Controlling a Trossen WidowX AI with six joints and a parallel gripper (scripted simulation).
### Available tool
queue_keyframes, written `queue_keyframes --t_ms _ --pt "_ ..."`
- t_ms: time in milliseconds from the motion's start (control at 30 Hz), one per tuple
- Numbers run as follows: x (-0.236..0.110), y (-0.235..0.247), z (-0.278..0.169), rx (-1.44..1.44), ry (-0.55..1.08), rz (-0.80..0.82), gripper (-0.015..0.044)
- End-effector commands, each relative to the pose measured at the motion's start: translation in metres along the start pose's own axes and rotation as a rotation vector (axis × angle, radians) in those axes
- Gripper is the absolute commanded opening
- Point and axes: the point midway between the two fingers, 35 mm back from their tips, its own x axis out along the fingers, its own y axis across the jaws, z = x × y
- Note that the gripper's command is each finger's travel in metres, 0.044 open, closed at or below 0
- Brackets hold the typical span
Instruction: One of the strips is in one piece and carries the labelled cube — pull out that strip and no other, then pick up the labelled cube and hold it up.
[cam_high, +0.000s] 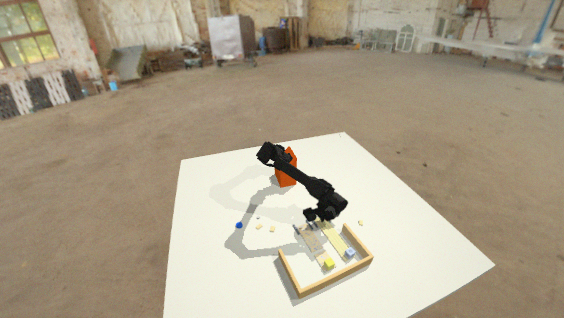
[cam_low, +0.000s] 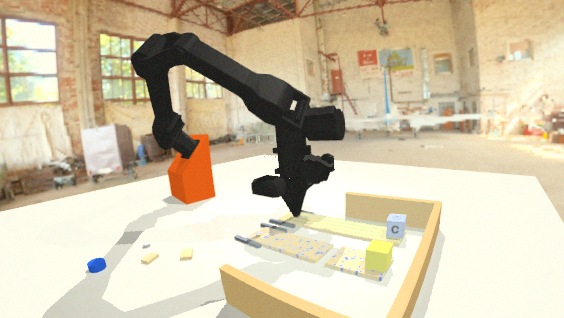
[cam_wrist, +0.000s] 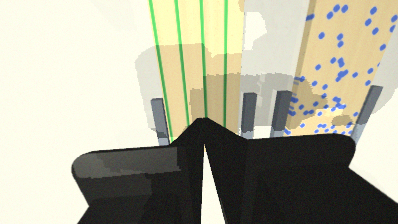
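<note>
Your claw (cam_low: 297, 212) is clenched tight with nothing in it, its tip pressed down on the near end of the striped strip (cam_low: 345, 227), between two of the grey pegs (cam_wrist: 248, 116). In the wrist view the closed fingers meet in a point over the strip's green lines (cam_wrist: 202, 60), with the dotted strip (cam_wrist: 340, 60) lying alongside at 2 o'clock.

The striped strip runs unbroken from the claw into the wooden tray (cam_low: 425, 250) and carries the labelled cube (cam_low: 396, 226), marked "C", at its far end near the tray's back wall. The dotted strip (cam_low: 295, 245) beside it is split in two, and the yellow cube (cam_low: 379, 255) sits on its far piece (cam_low: 350, 262), inside the tray.

In the top view, the arm (cam_high: 310, 185) reaches from the orange base (cam_high: 287, 175) toward 5 o'clock, and the tray (cam_high: 325, 283) lies on the white desk (cam_high: 425, 240) at about 5 o'clock from the claw. Off at 9 o'clock from the claw a blue disc (cam_high: 239, 225) and two small tan blocks (cam_high: 259, 226) (cam_high: 272, 229) rest on the desk, well apart from the strips; another tan block (cam_high: 360, 223) lies at 3 o'clock
</note>
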Motion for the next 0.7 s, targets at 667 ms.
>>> queue_keyframes --t_ms 667 --pt "0.0022 0.0002 -0.0099 -0.005 -0.001 -0.005 0.0000"
